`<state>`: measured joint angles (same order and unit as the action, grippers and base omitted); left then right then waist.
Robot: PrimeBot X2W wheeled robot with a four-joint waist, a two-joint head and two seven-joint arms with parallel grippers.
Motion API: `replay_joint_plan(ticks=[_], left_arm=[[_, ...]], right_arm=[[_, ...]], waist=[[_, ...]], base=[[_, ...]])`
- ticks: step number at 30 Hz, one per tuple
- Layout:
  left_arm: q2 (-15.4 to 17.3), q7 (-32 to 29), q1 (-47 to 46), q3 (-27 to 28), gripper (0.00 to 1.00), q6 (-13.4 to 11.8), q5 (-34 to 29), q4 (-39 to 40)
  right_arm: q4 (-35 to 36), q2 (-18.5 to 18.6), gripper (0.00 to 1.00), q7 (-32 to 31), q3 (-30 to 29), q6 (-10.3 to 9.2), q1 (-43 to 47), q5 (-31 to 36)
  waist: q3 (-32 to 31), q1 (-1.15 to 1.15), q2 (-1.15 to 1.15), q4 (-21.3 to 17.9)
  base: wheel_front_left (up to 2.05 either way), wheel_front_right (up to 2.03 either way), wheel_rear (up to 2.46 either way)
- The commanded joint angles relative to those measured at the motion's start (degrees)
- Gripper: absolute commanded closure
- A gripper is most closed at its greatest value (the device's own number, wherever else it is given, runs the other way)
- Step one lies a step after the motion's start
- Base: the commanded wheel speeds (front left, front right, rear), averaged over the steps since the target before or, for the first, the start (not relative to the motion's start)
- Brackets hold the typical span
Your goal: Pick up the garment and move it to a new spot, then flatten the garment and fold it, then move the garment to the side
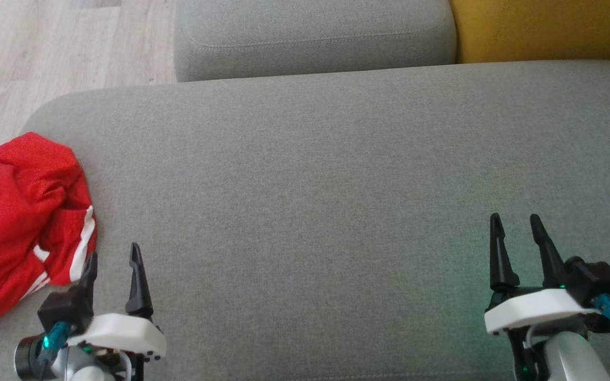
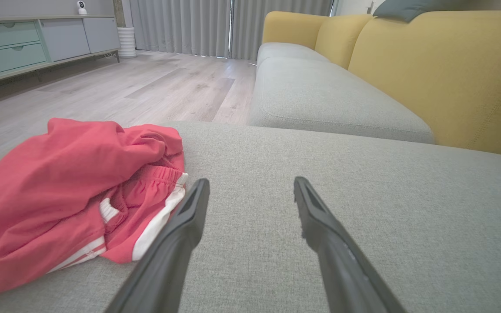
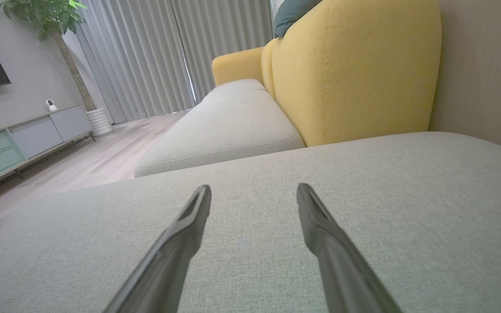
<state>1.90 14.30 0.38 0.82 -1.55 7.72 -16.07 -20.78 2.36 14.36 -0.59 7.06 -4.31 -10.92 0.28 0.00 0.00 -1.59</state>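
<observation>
Spreading across most of the head view: grey cushion, open fabric from just right of the garment all the way to the right side, rounded at its upper left corner. Meets a second grey cushion along the far edge, with a yellow backrest at the upper right. Drops off on the left to pale wood floor, running open as far as a low cabinet and grey curtains in the left wrist view.

Next in size: the garment itself, red with white stripes, crumpled in a heap at the cushion's left edge, just below the rounded corner, cut off by the left side of the head view. Shows a gathered waistband and white side bands in the left wrist view. Appears as a red sliver at the far left of the right wrist view.

Smaller: left gripper at the lower left, jaws spread wide and holding nothing, low over the cushion. Stands just beside the garment's near hem, left finger overlapping the red cloth in the head view; touching or not, cannot tell.

Right gripper at the lower right, likewise spread wide and empty, well apart from the garment, open grey fabric ahead and between the two grippers.
</observation>
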Motion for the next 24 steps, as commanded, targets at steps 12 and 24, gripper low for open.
replay_joint_plan(ticks=[12,24], left_arm=[[0.98,0.7,-3.09,1.85,0.0,-0.61,-0.39,2.23],[0.98,0.7,-4.6,1.49,0.0,-1.18,-1.27,3.47]], right_arm=[[2.86,0.52,0.0,0.63,1.69,0.43,-1.96,0.83],[3.92,0.52,0.0,0.63,3.43,0.43,-1.76,0.44]], waist=[[0.14,0.0,0.0,1.71],[-0.35,0.0,0.0,10.69]], base=[[0.0,0.0,0.0],[0.0,0.0,0.0]])
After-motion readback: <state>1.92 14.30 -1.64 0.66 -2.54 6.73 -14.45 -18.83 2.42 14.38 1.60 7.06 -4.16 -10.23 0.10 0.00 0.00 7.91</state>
